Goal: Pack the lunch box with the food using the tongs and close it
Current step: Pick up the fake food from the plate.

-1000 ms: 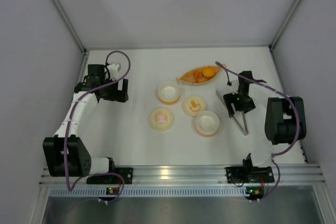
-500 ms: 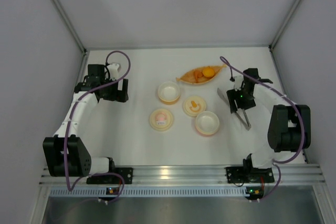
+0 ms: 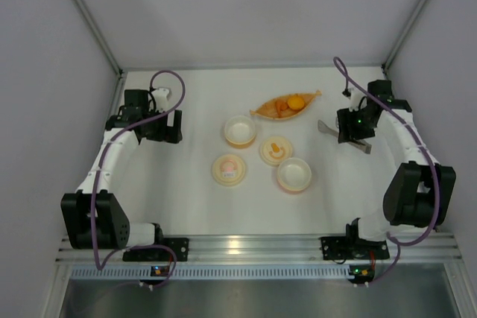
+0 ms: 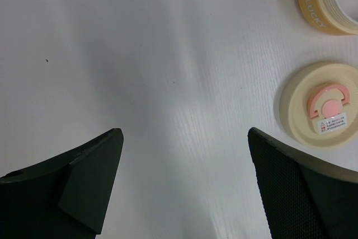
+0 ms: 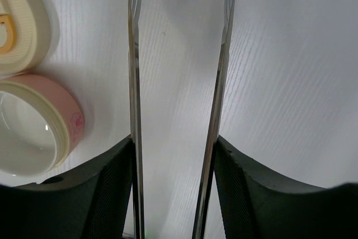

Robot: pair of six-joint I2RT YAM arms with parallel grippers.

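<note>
Right wrist: right pincer seemingly grips slim shiny metal tongs; left pincer wide open.

This is a robotics lab test cell rather than a lived-in room. A bare white tabletop is boxed in by plain pale grey wall panels joined by slim aluminium corner posts. Along the surface's near edge runs a ribbed aluminium rail. It carries two black-and-white robot arms trailing loose purple cables.
</note>
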